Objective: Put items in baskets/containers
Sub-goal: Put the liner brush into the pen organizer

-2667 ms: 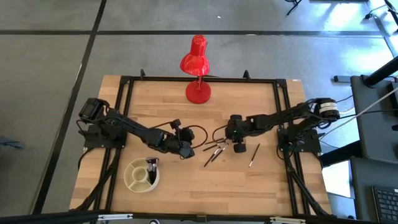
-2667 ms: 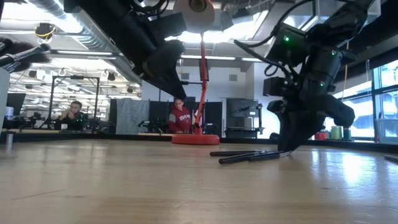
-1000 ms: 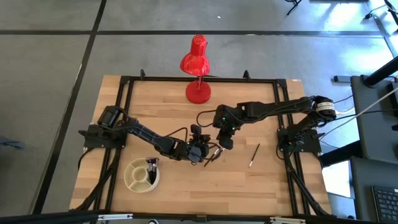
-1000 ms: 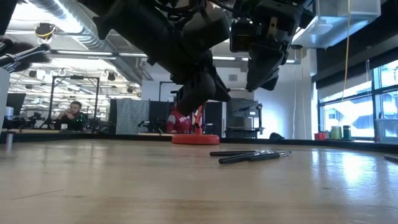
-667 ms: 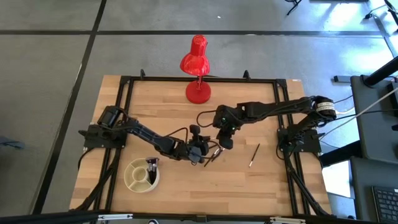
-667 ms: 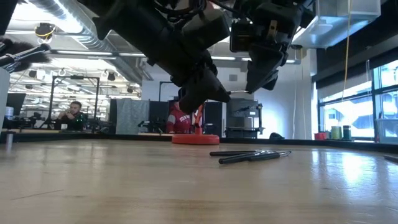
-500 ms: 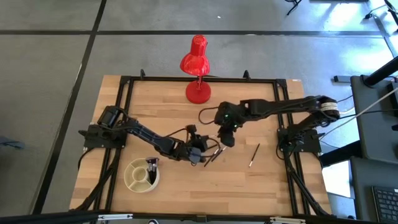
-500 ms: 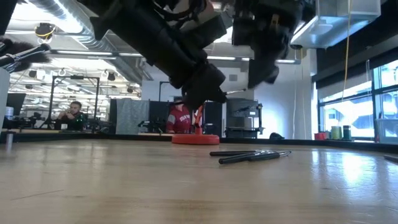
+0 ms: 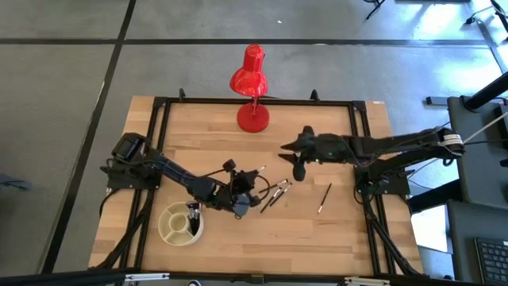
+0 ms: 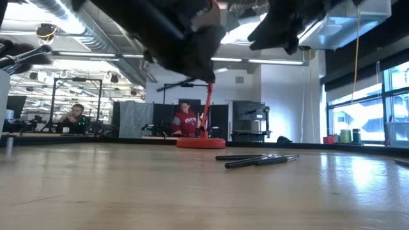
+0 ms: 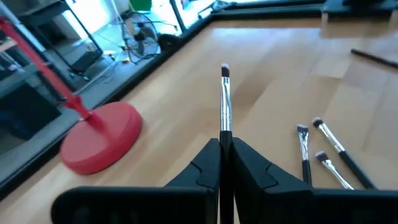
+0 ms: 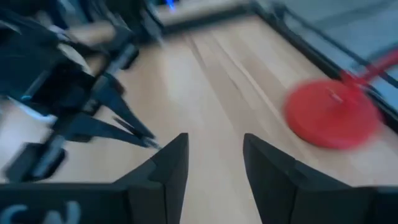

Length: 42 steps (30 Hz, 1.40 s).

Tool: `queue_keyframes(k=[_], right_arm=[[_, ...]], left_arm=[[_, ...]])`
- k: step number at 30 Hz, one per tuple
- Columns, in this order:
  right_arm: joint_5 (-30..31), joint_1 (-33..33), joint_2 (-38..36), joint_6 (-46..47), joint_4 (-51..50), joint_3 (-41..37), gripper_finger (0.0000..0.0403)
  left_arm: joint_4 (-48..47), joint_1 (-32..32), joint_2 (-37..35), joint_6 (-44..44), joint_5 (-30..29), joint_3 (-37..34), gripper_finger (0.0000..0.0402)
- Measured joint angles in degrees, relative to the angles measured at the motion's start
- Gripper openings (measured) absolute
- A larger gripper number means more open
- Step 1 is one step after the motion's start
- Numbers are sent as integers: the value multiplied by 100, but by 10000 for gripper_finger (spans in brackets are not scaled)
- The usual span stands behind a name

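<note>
My left gripper (image 9: 243,189) hovers at mid-table, just left of the loose brushes, shut on one makeup brush (image 9: 254,172). The brush's bristle tip (image 11: 224,70) points ahead toward the far right. Three more brushes (image 9: 275,193) lie flat in a small pile on the wood, and one brush (image 9: 325,198) lies alone to their right. The cream divided dish (image 9: 171,226) sits near the front left, with a few brushes (image 9: 193,213) in one compartment. My right gripper (image 9: 287,151) hangs open above the table, right of centre, touching nothing. My left gripper pinches the brush by its dark handle (image 11: 225,138) between the two shut fingers. The fingers lie along the brush, and the ferrule and bristle end stick out past the fingertips. The brush is lifted clear of the table, roughly level.
A red desk lamp stands at the far middle, its round base (image 9: 253,118) on the wood and its shade (image 9: 251,78) over the far edge. A black frame (image 9: 163,107) runs along the table's edges. People sit in the room (image 10: 186,122) beyond the table.
My left gripper has risen from the brush pile with one brush. My right gripper has lifted and pulled away from the pile toward the far right.
</note>
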Motion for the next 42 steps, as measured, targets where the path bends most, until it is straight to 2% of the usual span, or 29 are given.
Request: queue_keyframes(k=[6, 11, 16, 20, 24, 28, 31, 34, 39, 42], right_arm=[[-574, 226, 39, 161, 3715, -1665, 151], [-560, 445, 608, 312, 5418, -2229, 151], [-279, 717, 1510, 531, 5750, -2159, 151], [-214, 840, 2231, 655, 6332, -1996, 151], [-539, 836, 2901, 861, 7196, -1813, 161], [-578, 837, 3475, 1005, 7901, -1537, 179], [-703, 836, 3846, 1024, 8404, -1336, 188], [-911, 836, 4142, 1045, 8830, -1098, 190], [-1028, 842, 4514, 1056, 8911, -745, 185], [-1026, 840, 4662, 1131, 8919, -637, 165]], left_arm=[[-37, -185, -374, -793, -373, -382, 18], [498, -218, -609, -1529, -528, -890, 18], [1661, -88, -712, -1709, -667, -1136, 18], [2412, 24, -712, -1001, -378, -1136, 19], [3256, 72, -710, -711, -99, -1136, 22], [3939, 95, -710, -238, 117, -1136, 22], [4240, 101, -707, 130, 468, -1136, 23], [4369, 103, -707, 143, 713, -1136, 23], [4372, 101, -705, 144, 785, -1136, 23], [4374, 82, -705, 143, 804, -1136, 23]])
